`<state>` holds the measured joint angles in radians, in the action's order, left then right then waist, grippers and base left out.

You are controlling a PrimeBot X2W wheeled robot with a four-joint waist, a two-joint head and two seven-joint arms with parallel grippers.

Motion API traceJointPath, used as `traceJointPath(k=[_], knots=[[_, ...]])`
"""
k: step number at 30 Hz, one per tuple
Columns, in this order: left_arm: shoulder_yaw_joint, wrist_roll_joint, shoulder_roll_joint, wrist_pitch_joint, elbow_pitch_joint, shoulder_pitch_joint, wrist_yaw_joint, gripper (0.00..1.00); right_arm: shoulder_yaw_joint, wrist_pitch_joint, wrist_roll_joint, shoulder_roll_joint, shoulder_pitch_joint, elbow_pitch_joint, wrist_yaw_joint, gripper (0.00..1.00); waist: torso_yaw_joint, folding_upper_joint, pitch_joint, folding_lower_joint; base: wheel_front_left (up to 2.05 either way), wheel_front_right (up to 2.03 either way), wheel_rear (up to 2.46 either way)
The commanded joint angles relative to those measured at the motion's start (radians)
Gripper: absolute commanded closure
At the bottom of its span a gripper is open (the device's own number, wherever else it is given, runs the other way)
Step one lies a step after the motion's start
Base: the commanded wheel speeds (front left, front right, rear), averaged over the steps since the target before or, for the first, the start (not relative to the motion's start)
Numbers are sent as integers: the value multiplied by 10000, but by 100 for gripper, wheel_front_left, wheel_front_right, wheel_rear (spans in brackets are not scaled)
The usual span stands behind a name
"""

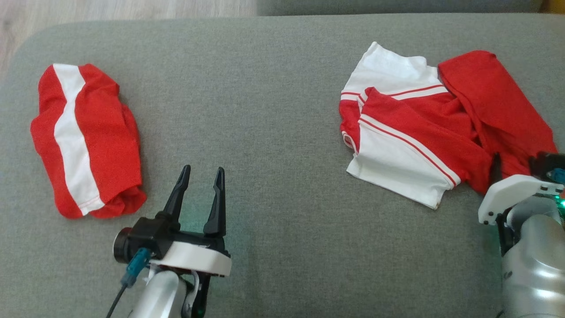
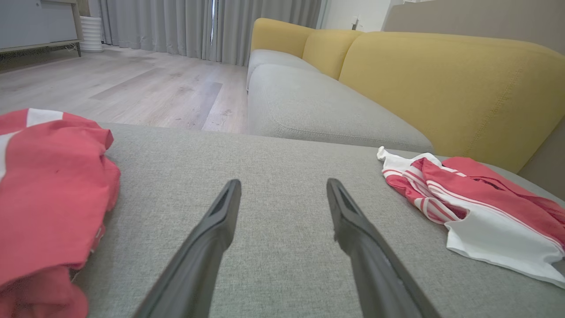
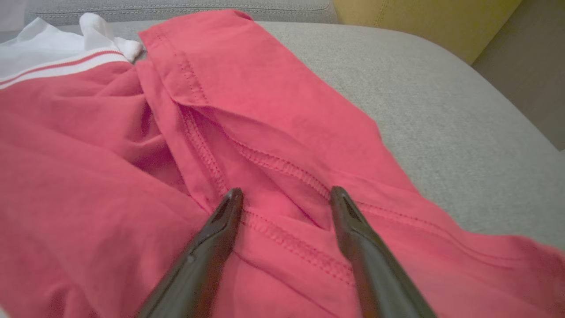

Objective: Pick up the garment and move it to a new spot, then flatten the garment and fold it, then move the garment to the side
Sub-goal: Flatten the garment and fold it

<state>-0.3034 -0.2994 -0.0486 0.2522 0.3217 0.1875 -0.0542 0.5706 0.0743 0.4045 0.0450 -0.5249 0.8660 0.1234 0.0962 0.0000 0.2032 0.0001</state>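
Head view shows us the big grey cushion [image 1: 273, 88] that we work on. The messy red and white garment [image 1: 423, 132] lies bunched up at 2 o'clock, so we think this is the one to pick up. A folded red garment [image 1: 88, 137] sits well apart at 9 o'clock, likely put to the side to leave room in the middle. Our right gripper [image 3: 286, 192] points at a red seam of the messy garment, fingers apart and holding nothing, ready, we think, to pinch the cloth. Our left gripper [image 1: 203, 170] hangs at 7 o'clock over bare cushion, fingers apart too, out of the way until flattening needs both.
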Motion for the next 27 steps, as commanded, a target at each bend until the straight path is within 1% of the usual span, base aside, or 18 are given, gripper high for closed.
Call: traceJointPath(k=[1,5,6,7,13,17,22,25,27], knots=[[269,8,-16,95,-278,439,-42,0,-199,102,-67,52,-357,-169,73,0,20,0,44,-1,0,0,0],[323,56,-16,95,-309,486,-57,0,-3,302,-327,52,-567,341,73,0,38,0,195,-1,0,0,0],[339,70,-16,95,-316,499,-61,0,52,349,-385,52,-618,466,73,36,37,0,226,-1,0,0,0],[353,81,-16,95,-321,511,-67,0,94,432,-457,52,-675,586,73,100,35,0,252,-1,0,0,0],[444,132,-16,95,-310,516,-77,0,422,1145,-718,52,-1011,958,73,100,-40,0,241,-1,0,0,0],[469,147,-16,95,-220,430,-69,0,959,1461,-1133,52,-1329,940,73,100,-111,0,-3,-1,0,0,0],[496,106,-16,95,-201,284,-38,0,1819,1501,-1666,58,-2050,251,73,100,-187,0,-364,-1,0,0,0],[485,62,-16,95,-198,181,-25,0,2241,1278,-1828,339,-2722,-499,73,100,-194,0,-591,-1,0,0,0],[475,21,-16,95,-198,90,-13,0,2315,1146,-1780,534,-3197,-1085,73,100,-172,0,-775,-1,0,0,0]])
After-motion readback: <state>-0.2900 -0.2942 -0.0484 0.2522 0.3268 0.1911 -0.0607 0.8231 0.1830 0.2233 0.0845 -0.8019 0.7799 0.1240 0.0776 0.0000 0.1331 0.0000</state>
